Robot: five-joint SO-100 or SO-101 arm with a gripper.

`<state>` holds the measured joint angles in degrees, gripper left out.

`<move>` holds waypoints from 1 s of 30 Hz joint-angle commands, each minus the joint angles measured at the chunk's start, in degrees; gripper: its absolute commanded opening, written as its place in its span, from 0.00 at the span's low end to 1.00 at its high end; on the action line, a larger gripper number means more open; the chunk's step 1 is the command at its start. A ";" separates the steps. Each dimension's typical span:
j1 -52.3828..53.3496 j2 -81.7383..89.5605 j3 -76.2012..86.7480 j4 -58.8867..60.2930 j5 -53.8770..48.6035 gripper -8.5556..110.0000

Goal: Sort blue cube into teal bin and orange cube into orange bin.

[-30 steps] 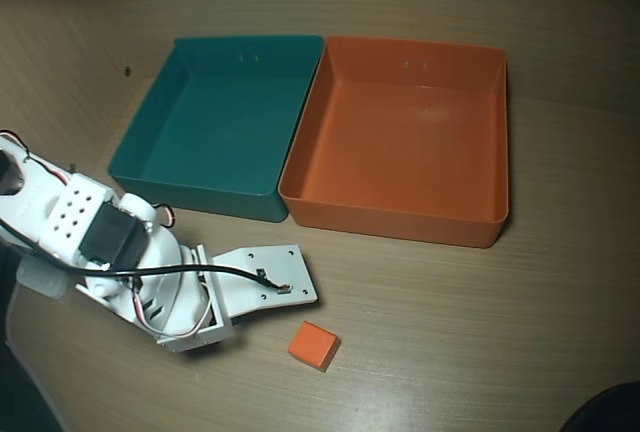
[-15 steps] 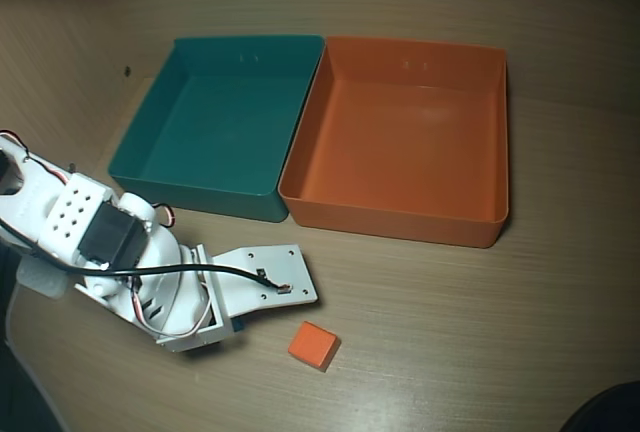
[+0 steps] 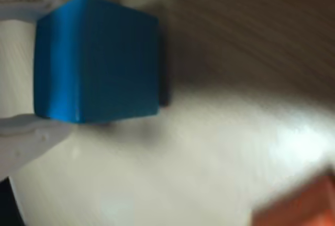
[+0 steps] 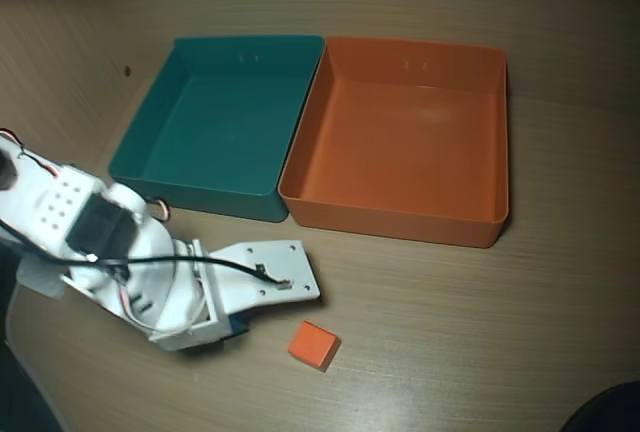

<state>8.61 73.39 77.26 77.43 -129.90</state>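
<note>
In the wrist view my gripper (image 3: 47, 64) is shut on the blue cube (image 3: 97, 58). One white finger (image 3: 26, 9) is above the cube and the other below it. The picture is blurred. An orange blur at the bottom right is the orange cube (image 3: 301, 205). In the overhead view the gripper (image 4: 232, 324) is at the lower left, and only a dark blue sliver of the blue cube (image 4: 240, 329) shows under it. The orange cube (image 4: 314, 344) lies on the table just right of the gripper. The teal bin (image 4: 215, 132) and the orange bin (image 4: 400, 152) stand side by side at the back, both empty.
The wooden table (image 4: 480, 332) runs to the right of the orange cube. The arm's white body with black cables (image 4: 90, 227) fills the left side, close to the teal bin's front wall. A dark shape (image 4: 610, 407) sits at the bottom right corner.
</note>
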 commanded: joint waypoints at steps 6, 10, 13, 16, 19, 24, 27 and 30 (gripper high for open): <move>-0.53 22.76 -1.14 -0.18 2.11 0.02; -1.76 27.33 -0.97 -0.18 10.20 0.02; -5.63 29.53 -0.88 -0.18 17.05 0.02; -10.28 30.85 -0.79 0.62 23.03 0.02; -16.00 32.08 -0.70 0.70 27.77 0.02; -25.93 32.61 -0.62 0.79 32.61 0.02; -31.55 32.52 0.44 0.88 33.93 0.02; -36.21 32.78 4.48 0.88 34.37 0.02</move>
<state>-24.08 102.22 80.24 78.22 -96.24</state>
